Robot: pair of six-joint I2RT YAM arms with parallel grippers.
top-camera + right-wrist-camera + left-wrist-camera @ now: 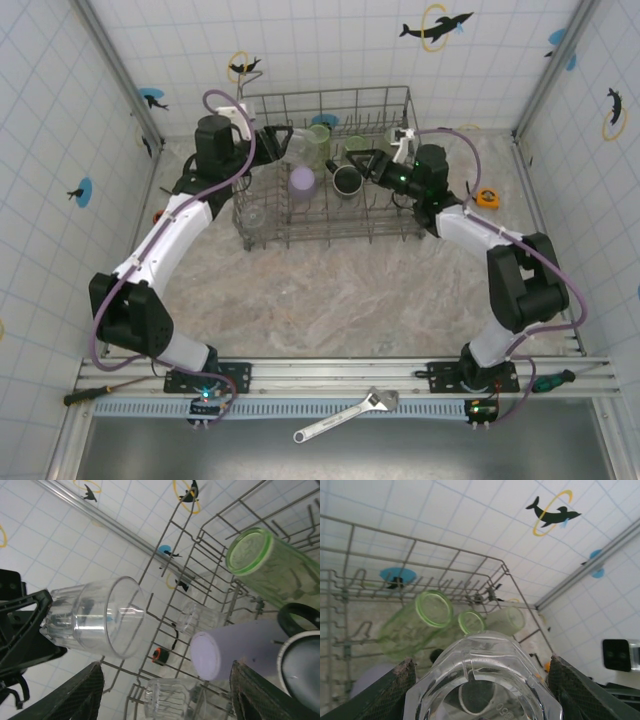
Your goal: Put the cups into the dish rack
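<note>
The grey wire dish rack (330,95) stands at the back of the table. My left gripper (283,143) hangs over its left end, shut on a clear cup (480,680) that lies sideways between the fingers (395,692), mouth towards the rack's middle. Three green cups (432,610) (471,621) (507,619) lie in the rack beyond it. My right gripper (166,680) is open over the rack's right part with nothing between its fingers. Just beside it are a lavender cup (235,647) and the black mug (300,662). Another clear cup (175,700) sits below in the rack (171,525).
An orange tape measure (487,198) lies on the table right of the rack. At the near edge lie a wrench (345,415) and two screwdrivers (100,392) (550,380). Tiled walls close in both sides and the back.
</note>
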